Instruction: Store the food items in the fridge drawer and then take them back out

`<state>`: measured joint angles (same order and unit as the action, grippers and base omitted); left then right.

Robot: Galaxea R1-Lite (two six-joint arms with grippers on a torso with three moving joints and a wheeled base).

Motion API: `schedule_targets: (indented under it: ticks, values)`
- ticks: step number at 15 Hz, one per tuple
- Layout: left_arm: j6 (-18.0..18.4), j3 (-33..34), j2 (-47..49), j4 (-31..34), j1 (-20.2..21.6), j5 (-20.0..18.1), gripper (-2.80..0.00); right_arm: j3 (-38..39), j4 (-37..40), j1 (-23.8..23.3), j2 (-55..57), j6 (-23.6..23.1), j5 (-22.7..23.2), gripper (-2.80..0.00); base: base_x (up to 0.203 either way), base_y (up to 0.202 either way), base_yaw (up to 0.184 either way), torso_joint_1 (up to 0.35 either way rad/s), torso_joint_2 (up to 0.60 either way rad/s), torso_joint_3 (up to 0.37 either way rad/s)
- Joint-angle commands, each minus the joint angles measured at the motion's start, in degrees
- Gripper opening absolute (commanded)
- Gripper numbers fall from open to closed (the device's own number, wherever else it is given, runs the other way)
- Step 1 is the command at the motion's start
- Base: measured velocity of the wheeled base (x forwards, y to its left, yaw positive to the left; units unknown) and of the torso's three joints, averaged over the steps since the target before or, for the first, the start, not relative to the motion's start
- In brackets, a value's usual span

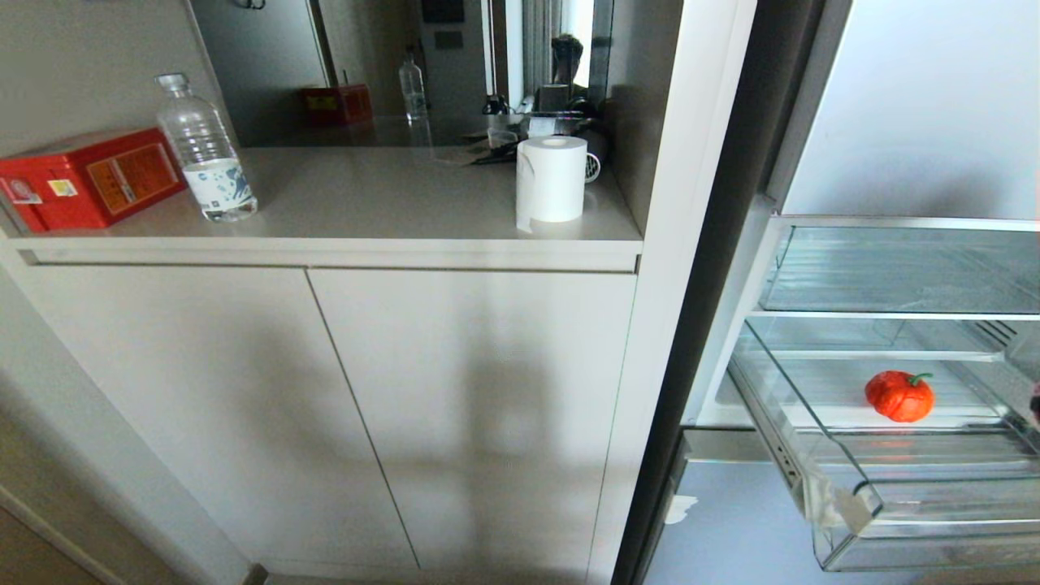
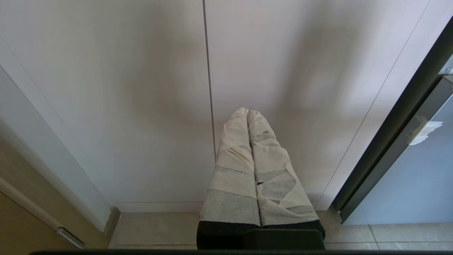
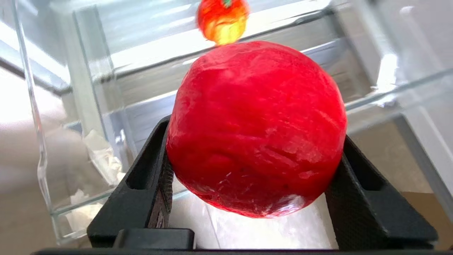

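Step in hand: right hand (image 3: 254, 198) is carrying the red food item (image 3: 256, 127), judged either on its way into the fridge drawer (image 1: 845, 487) or coming back out; the frames alone are not settling which.
Right hand: black fingers (image 3: 148, 184) are pinching the red piece from both sides, gripping around its lower half; in the head view only a dark sliver is showing at the right edge.
Left hand: taped fingers (image 2: 233, 170) are pressing together, holding nothing, hanging parked in front of the pale cupboard doors (image 2: 141, 106).
Doing it well: glossy rounded skin is likely slippery, so the pinch is best kept steady and centred; if storing, the piece is best lowered past the drawer's clear front wall and set on the ribbed floor beside the orange piece, not on top of it; releasing only once it is resting would be stopping it from rolling.
Risk: clipping the drawer's front lip or knocking the orange piece.
Fridge drawer: pulled out, clear-walled, tape scrap (image 1: 825, 496) sticking at its front corner.
Drawer contents: orange food item (image 1: 899, 396) is sitting alone on the floor, towards the back.
Bin above: showing nothing inside.
Worktop (image 1: 366, 203): carrying a red box (image 1: 89, 177), a water bottle (image 1: 205, 150) and a paper roll (image 1: 552, 180), all well apart from the drawer.
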<state>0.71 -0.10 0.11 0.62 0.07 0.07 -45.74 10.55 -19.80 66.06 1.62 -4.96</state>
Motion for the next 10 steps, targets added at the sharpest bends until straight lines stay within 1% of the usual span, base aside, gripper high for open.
schedule_targets:
  ticks: [1, 3, 5, 6, 10]
  values:
    - [0.0, 0.0, 0.0, 0.0, 0.0, 0.0, -2.80, 2.9, -3.2, -2.7, -4.2, 0.1, -1.5, -2.80, 0.000, 0.000, 0.000, 0.000, 0.00, 0.000]
    - [0.0, 0.0, 0.0, 0.0, 0.0, 0.0, -2.80, 4.2, -6.9, -6.5, -4.6, 0.0, -4.0, -2.80, 0.000, 0.000, 0.000, 0.000, 0.00, 0.000]
    - [0.0, 0.0, 0.0, 0.0, 0.0, 0.0, -2.80, 4.2, -9.7, -11.4, -4.6, -0.2, -4.8, -2.80, 0.000, 0.000, 0.000, 0.000, 0.00, 0.000]
    - [0.0, 0.0, 0.0, 0.0, 0.0, 0.0, -2.80, 4.4, -11.2, -13.1, -4.5, -0.1, -4.9, -2.80, 0.000, 0.000, 0.000, 0.000, 0.00, 0.000]
    - [0.0, 0.0, 0.0, 0.0, 0.0, 0.0, -2.80, 6.9, -11.8, -14.3, -5.7, 0.0, -4.7, -2.80, 0.000, 0.000, 0.000, 0.000, 0.00, 0.000]
